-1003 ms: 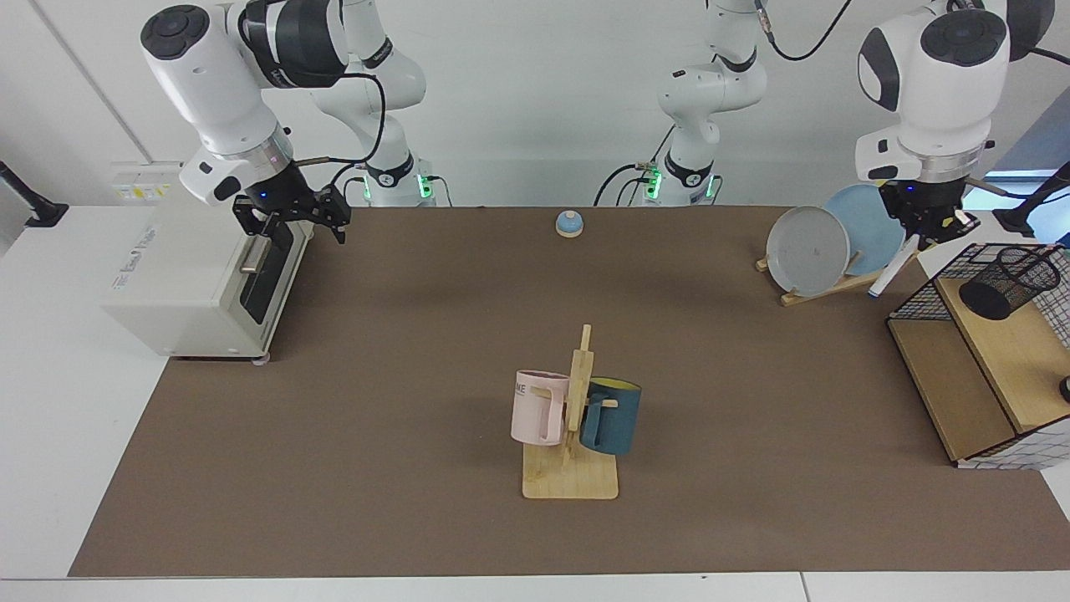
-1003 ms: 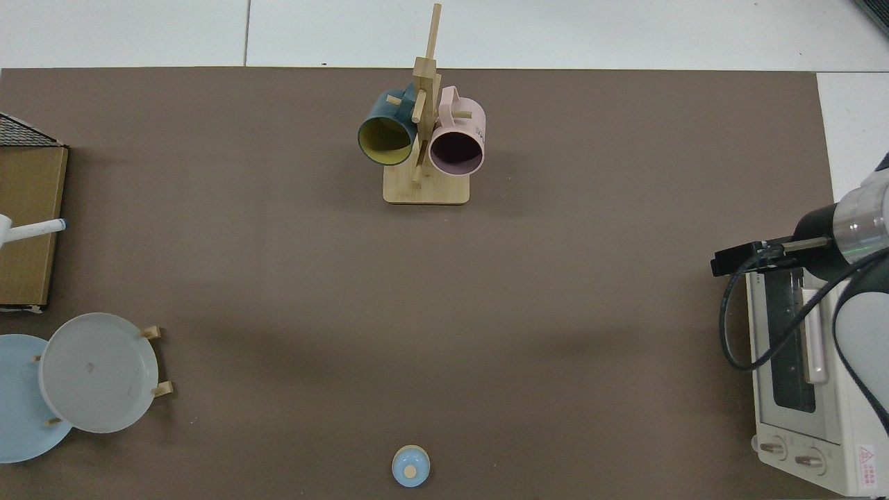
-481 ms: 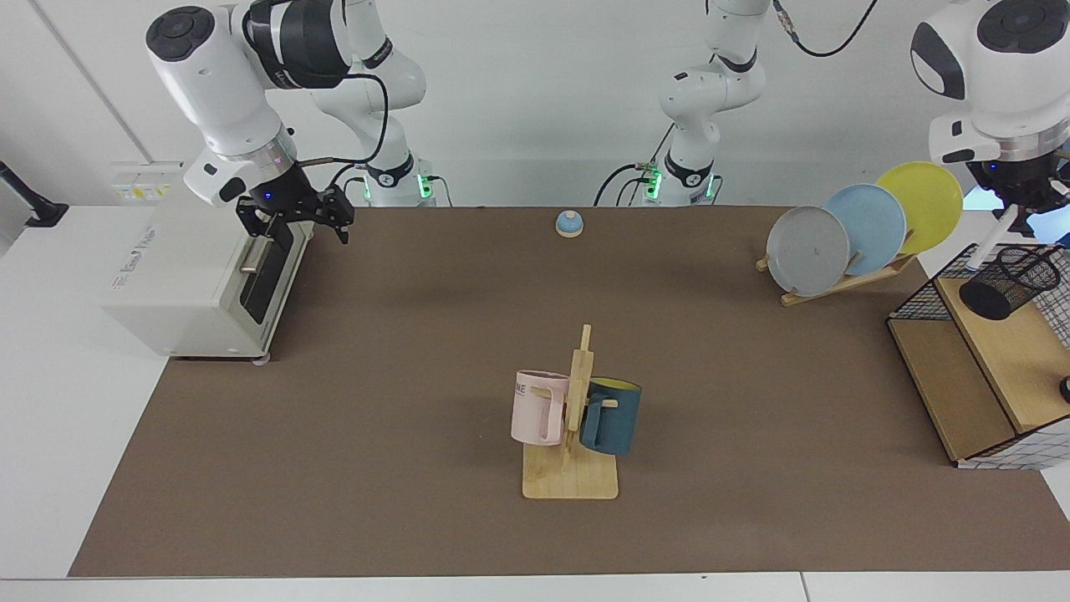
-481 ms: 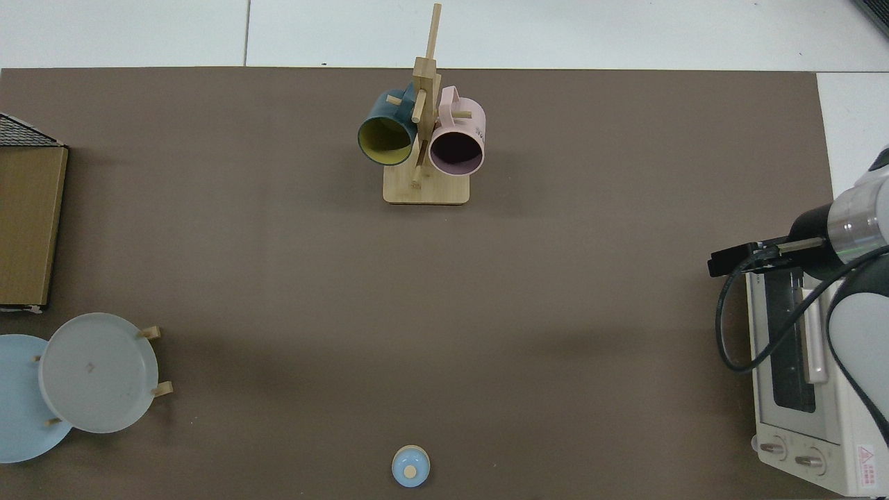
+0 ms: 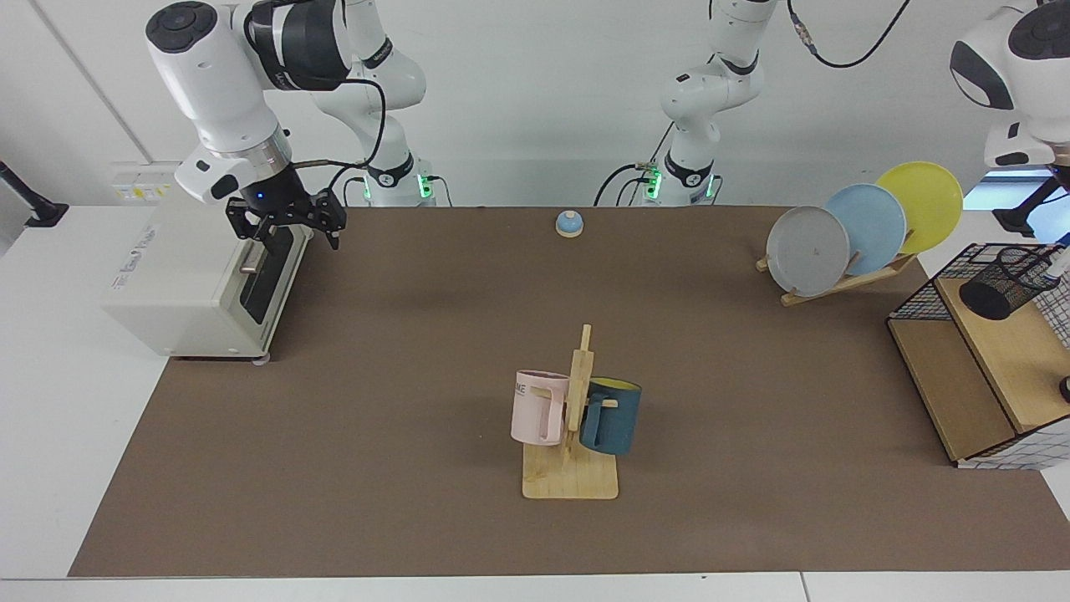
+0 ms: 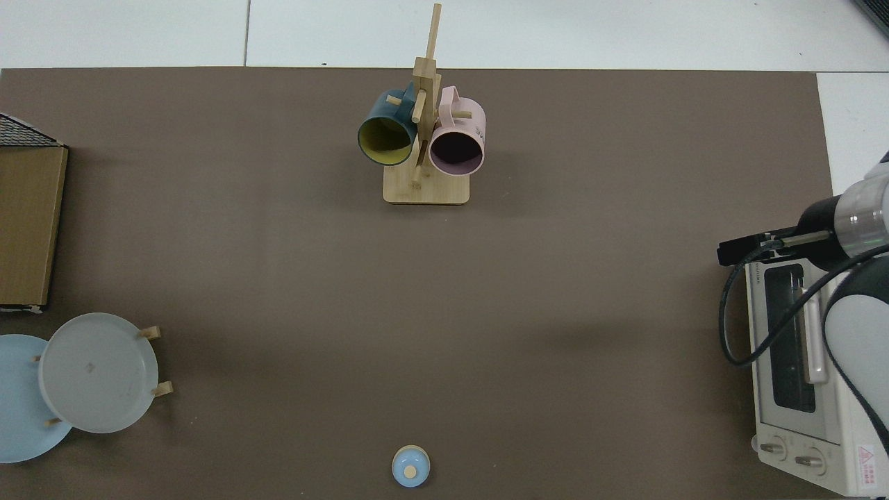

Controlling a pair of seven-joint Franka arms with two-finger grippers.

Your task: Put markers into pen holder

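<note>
Facing view: right gripper (image 5: 284, 224) hangs at 10 o'clock just above the top front edge of the toaster oven (image 5: 192, 276), fingers spread with nothing between them, and this arm waits. The left arm's wrist shows at 2 o'clock at the frame edge. The left gripper is cut off by the frame, so can't tell its grip. The pen holder (image 5: 1007, 280) sits at 3 o'clock on the wooden shelf (image 5: 1003, 351) inside the wire basket (image 5: 918, 294), tilted with its mouth up toward the frame edge. A short stretch of the marker (image 5: 1059, 263), white barrel with a blue end, shows right at the holder's rim against the frame edge. Can't tell if the tip is inside the mouth or just beside it. The plate rack is at 2 o'clock with a grey plate (image 5: 807, 251), blue plate (image 5: 869, 224) and yellow plate (image 5: 924, 201) leaning in a row. The mug rack (image 5: 571, 477) is at center toward 6 o'clock, with a pink mug (image 5: 539, 408) and dark blue mug (image 5: 612, 416) hung either side of the post. A small blue bell (image 5: 569, 223) sits at 12 o'clock, well apart from everything. Top view: the same right gripper (image 6: 737, 251) is at 3 o'clock, over the oven's edge and seen edge-on. Marker and pen holder are out of this view.
</note>
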